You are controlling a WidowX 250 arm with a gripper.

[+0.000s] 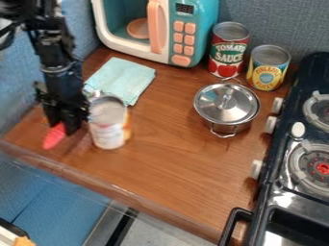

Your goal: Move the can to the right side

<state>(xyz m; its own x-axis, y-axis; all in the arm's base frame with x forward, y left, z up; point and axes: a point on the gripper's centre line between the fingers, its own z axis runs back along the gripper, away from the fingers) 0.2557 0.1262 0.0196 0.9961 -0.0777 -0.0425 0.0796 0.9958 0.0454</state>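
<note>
The can (108, 126) stands on the left part of the desk (168, 166), near its front edge and well apart from the right edge. The black gripper (68, 126) hangs low just beside it, on the left; whether it is spread or pressed together, and whether it touches the can, cannot be told. A red thing (55, 136) lies at the gripper's lower end, and a folded light-blue cloth (120, 79) is just behind the can.

The likely danger is a sideways push: driven from high on its wall, the can could topple and roll over the front edge. A grasp begun off centre could knock it away, or catch the red thing along with it. The cloth could snag if the arm swings back.

Farther right, the lidded pot (226, 106) stands ahead of a red-and-white can (229, 50) and a yellow-and-blue can (268, 68); a path too far back would strike it. Carried too far, the can could hit the stove (275, 192) and its knobs.
</note>
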